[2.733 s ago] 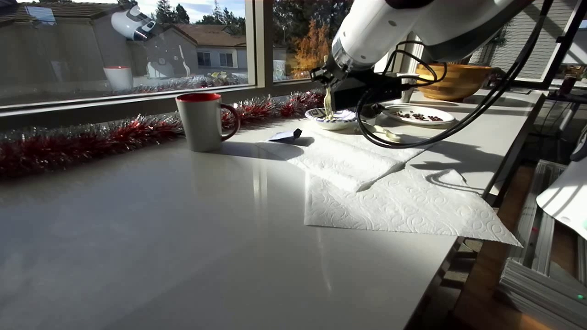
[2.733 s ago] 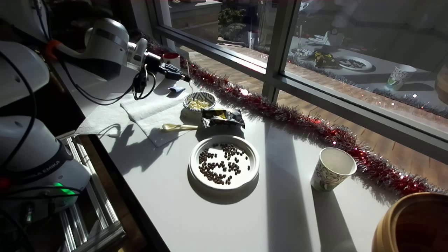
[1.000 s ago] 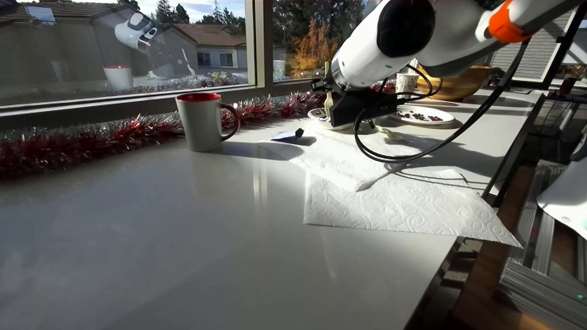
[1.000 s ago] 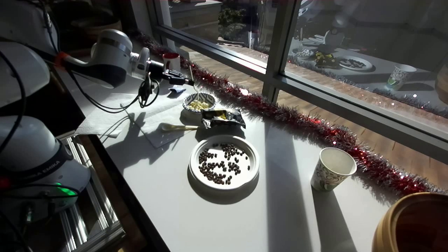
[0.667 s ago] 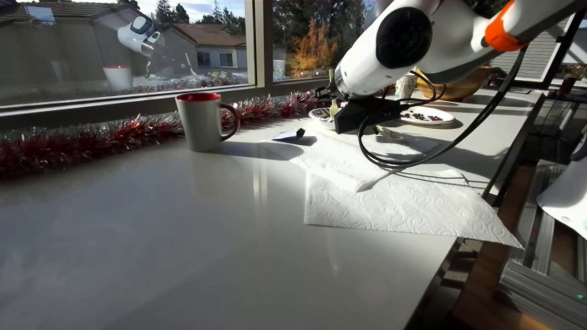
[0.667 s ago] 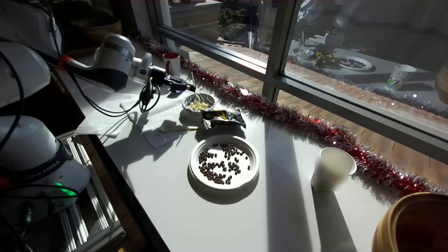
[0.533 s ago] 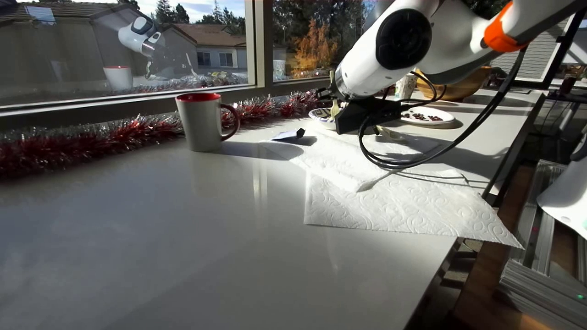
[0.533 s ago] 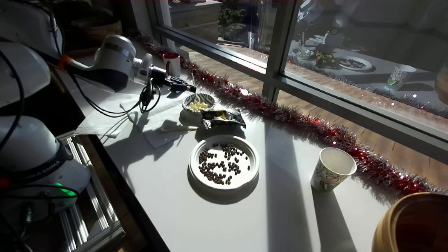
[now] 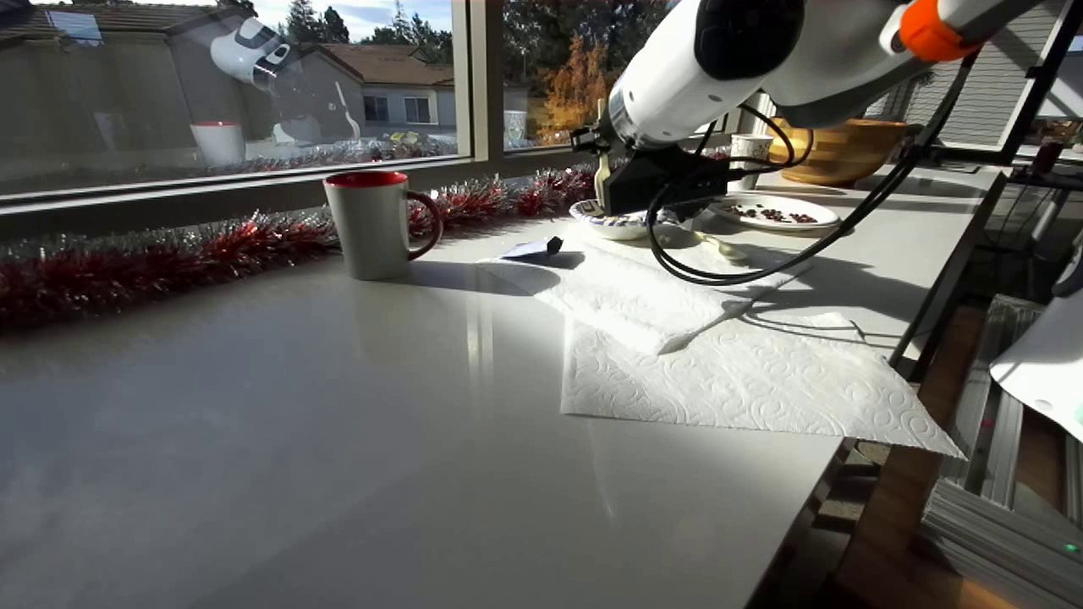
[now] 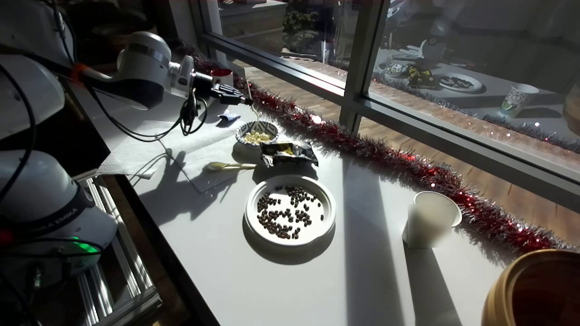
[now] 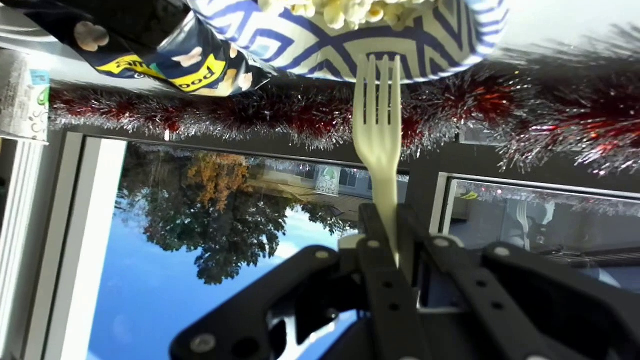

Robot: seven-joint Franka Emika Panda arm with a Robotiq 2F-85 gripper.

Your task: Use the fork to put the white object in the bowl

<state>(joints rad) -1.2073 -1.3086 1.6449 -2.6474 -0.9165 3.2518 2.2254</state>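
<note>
My gripper [image 11: 386, 215] is shut on the pale yellow fork [image 11: 378, 135], its tines pointing down in both exterior views. In the wrist view the bowl [image 11: 310, 52], white with a blue pattern, lies just beyond the tines. No popcorn shows on them there. White popcorn [image 11: 345, 11], the likeliest white object, lies inside the bowl. In an exterior view the gripper [image 10: 248, 101] hovers above the bowl [image 10: 272, 130], the fork's lower end near the window-side rim. Whether the tines touch the rim I cannot tell. The gripper [image 9: 592, 139] partly covers the fork's handle.
A black snack bag [image 10: 290, 154] lies against the bowl, with a pale spoon [image 10: 231, 166] beside it. Nearby are a plate [image 10: 252, 226] of brown beans, paper towels [image 9: 728, 381] and a mug [image 9: 365, 233]. Tinsel [image 10: 380, 147] runs along the window. A wooden bowl [image 10: 496, 290] stands farther off.
Over the last half second the gripper has risen, lifting the fork up out of the bowl. Earlier it had come down into the bowl. The bowl has barely moved.
</note>
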